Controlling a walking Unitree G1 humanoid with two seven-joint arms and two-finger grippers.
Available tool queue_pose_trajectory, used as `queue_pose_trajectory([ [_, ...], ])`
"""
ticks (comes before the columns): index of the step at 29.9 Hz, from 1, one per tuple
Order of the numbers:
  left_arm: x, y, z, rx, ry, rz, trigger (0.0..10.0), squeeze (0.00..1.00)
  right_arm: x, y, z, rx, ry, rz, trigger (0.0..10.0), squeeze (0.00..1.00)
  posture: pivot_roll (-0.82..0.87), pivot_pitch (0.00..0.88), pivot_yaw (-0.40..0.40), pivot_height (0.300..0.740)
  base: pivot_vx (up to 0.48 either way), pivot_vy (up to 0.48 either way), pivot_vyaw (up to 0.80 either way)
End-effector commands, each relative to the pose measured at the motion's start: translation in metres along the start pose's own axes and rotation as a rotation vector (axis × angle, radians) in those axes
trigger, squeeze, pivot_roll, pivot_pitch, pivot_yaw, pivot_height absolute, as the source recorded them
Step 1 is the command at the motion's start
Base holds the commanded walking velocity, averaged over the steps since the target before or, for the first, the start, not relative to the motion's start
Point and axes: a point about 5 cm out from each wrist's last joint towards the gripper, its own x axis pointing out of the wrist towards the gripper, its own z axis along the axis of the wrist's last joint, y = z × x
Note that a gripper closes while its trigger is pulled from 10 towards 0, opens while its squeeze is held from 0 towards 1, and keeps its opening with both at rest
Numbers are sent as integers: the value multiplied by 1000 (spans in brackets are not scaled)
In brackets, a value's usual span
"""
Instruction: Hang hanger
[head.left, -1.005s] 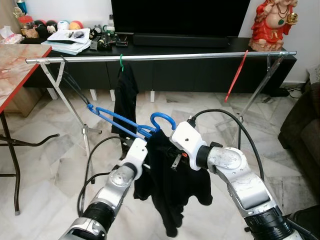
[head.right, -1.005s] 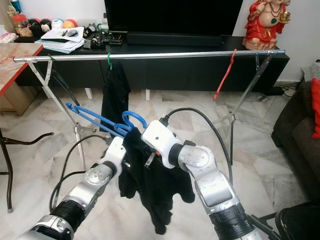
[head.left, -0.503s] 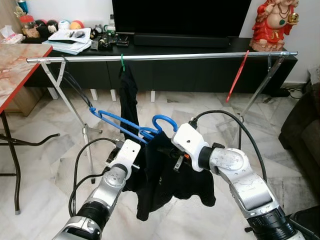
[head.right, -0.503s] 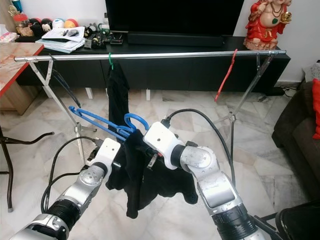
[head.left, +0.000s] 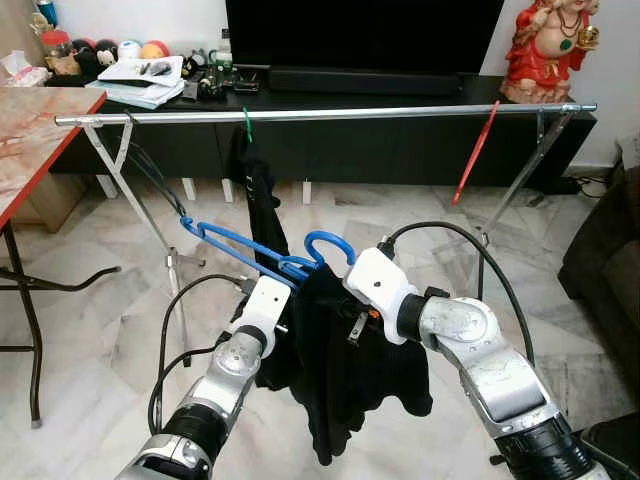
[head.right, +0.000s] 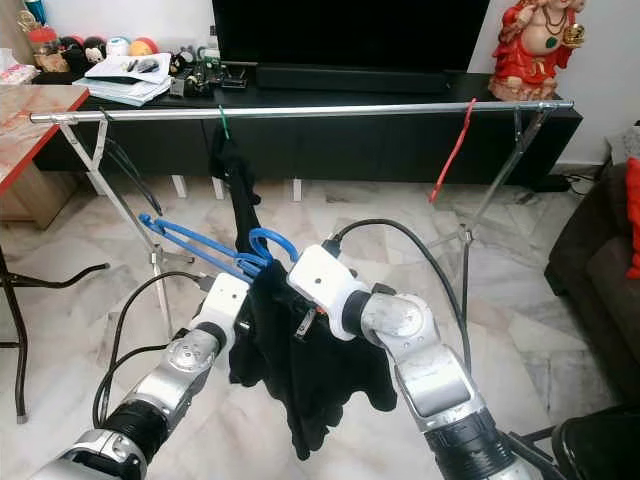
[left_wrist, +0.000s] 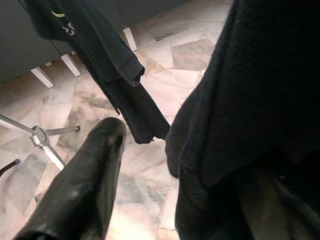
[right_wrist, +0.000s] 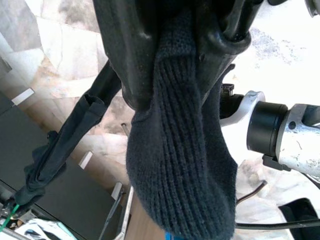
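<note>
Red-robed seated figurine (head.left: 545, 50) on long black TV cabinet (head.left: 400, 95); big dark TV screen (head.left: 360, 35) (off); red marble-top table (head.left: 30, 130); stacked papers (head.left: 135, 80) near coloured balls (head.left: 135, 48).

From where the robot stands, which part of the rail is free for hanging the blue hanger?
The rail is bare between the green hanger with its dark garment and the red hanger; that is the widest stretch. A shorter bare stretch lies left of the green hanger. The blue hanger carries a black garment.
</note>
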Motion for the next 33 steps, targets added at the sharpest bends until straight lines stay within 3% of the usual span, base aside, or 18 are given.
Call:
queue_pose_trajectory([
  [1, -1, -1, 1, -3, -15, -9, 0, 0, -2, 3, 13, -36, -61, 11, 0, 0, -122, 104, -14, 740, 0, 0, 0],
  [15, -1, -12, -2, -52, -4, -143, 0, 0, -2, 2, 16, -33, -74, 16, 0, 0, -120, 105, -16, 740, 0, 0, 0],
  [23, -1, -13, -4, -94, 6, -149, 0, 0, -3, 2, 16, -34, -76, 18, 0, 0, -124, 106, -18, 740, 0, 0, 0],
  [33, -2, -6, -9, -87, 22, -123, 0, 0, -6, -2, 8, -60, -33, -5, 0, 0, -121, 107, -18, 740, 0, 0, 0],
])
